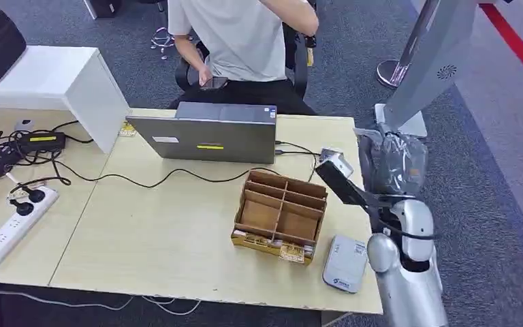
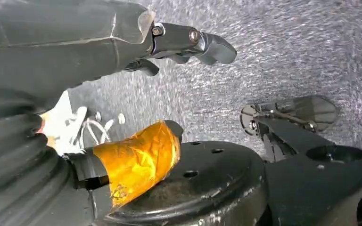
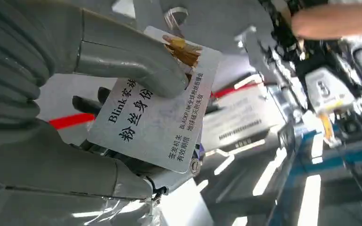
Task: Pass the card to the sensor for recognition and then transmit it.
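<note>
1. The right hand (image 3: 99, 117) pinches the card (image 3: 158, 106): the thick grey thumb presses on the card's printed face near its top edge, and the darker fingers (image 3: 87, 101) lie behind it.
2. In the head view the right hand (image 1: 385, 160), wrapped in clear plastic, is raised off the table's right end, beside the base of a grey stand (image 1: 425, 65).
3. The card's face is pale, with black Chinese print, the word "Blink" and a small golden figure at 1 corner.
4. The left hand (image 2: 122, 47) hangs over grey carpet (image 2: 287, 52); its dark fingers (image 2: 202, 44) are slightly curled and hold nothing, and its thumb is bound in orange tape.
5. On the table (image 1: 150, 238) a pale sensor pad (image 1: 346, 263) lies at the front right corner, just beside a cardboard divider box (image 1: 280, 215).
6. An open grey laptop (image 1: 204, 133) sits behind the box, with a black cable trailing to the left.
7. A seated person (image 1: 245, 41) holds a phone beyond the table.
</note>
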Robot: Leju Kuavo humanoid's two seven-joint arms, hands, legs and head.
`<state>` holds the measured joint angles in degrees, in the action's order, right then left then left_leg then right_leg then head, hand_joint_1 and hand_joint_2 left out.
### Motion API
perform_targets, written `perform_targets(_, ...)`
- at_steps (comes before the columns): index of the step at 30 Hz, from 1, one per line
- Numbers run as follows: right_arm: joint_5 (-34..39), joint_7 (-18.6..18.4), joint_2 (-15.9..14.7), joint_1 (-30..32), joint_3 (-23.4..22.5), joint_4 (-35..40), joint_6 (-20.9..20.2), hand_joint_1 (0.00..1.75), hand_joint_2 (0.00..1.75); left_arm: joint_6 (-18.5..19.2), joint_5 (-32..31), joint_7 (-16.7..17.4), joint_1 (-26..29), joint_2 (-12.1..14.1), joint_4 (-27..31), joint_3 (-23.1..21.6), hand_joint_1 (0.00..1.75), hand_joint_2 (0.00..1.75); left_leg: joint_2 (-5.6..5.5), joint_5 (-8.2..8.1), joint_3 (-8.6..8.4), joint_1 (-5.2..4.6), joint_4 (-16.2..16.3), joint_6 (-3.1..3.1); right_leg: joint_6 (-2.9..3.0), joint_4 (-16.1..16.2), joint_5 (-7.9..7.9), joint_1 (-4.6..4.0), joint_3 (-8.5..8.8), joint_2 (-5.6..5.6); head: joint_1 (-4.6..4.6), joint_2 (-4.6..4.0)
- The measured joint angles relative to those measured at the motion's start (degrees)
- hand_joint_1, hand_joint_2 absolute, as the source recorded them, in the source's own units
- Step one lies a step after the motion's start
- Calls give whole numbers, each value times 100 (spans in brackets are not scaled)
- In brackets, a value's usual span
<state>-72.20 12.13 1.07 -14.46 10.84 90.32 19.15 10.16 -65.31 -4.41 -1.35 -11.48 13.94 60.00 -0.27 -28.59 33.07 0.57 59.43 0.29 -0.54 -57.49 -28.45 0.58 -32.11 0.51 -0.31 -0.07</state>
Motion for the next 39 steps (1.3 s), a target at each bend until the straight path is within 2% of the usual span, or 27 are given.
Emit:
perform_targets(3,-120,100,-151,531,-87,422,279,175,175,-15,13,28,-1,-11,0,72,0,175,7,-5,2,0,-1,-5,0,0,0,0,-2,-8,-2,0)
perform_targets(8,-172,142,-279,834,-133,747,303,175,175,-15,13,33,-5,-28,0,142,0,175,12,-4,-2,0,-1,-6,0,-1,1,0,-4,-12,-2,0)
perform_targets(39,-179,146,-380,930,-133,911,303,175,175,-15,13,33,-8,-44,0,190,0,175,13,-4,-1,0,-1,-6,1,-2,0,0,-4,-12,-2,0)
